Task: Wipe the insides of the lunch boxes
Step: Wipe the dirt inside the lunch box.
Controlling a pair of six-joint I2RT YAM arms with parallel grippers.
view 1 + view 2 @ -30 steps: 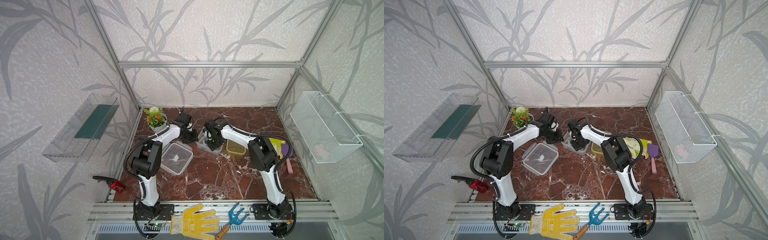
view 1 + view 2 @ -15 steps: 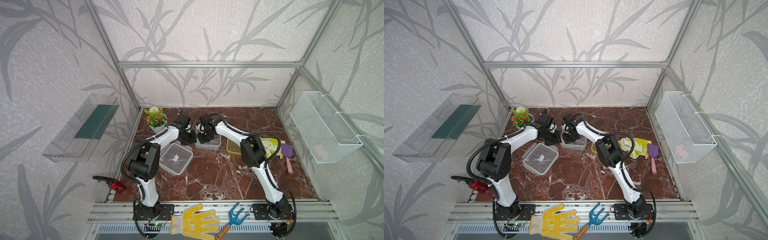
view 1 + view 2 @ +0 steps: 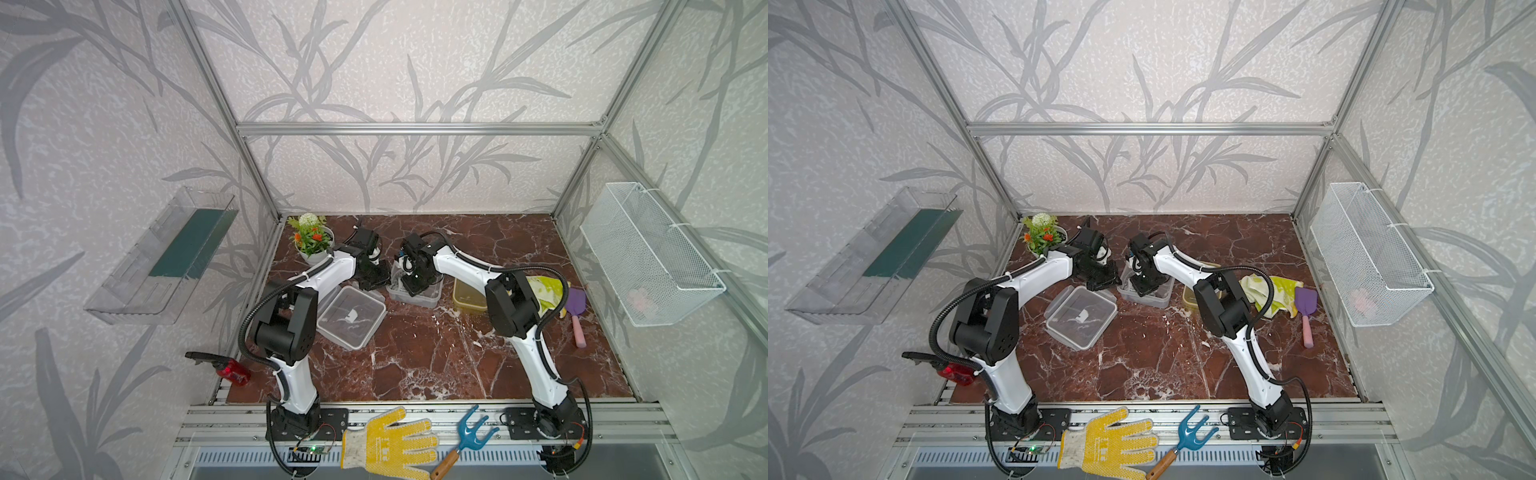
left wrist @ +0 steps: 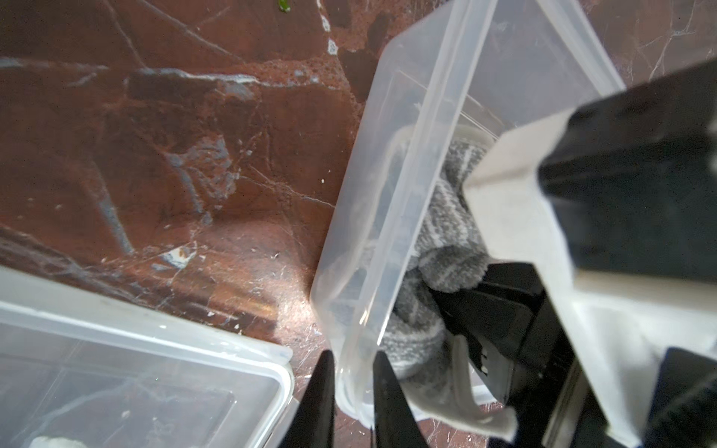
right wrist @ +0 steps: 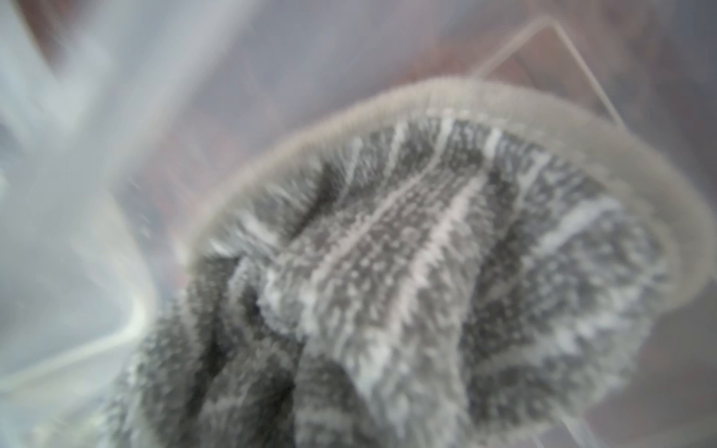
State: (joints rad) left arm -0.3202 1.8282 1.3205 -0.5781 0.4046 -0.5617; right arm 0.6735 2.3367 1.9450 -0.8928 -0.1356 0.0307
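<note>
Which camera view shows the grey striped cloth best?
The left wrist view: the grey striped cloth lies sharp inside the clear lunch box. The right wrist view shows it very close but blurred. Both top views show little of it, because the right arm covers it.

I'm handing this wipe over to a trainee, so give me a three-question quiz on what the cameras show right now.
1. True or false: the left gripper pinches a wall of the clear lunch box.
2. What does the right gripper hold inside that box? A) grey cloth B) paper towel C) brush
3. Fill in: the lid with the sticker lies on the ____, beside the box.

Key: 1 true; 2 A; 3 table.
</note>
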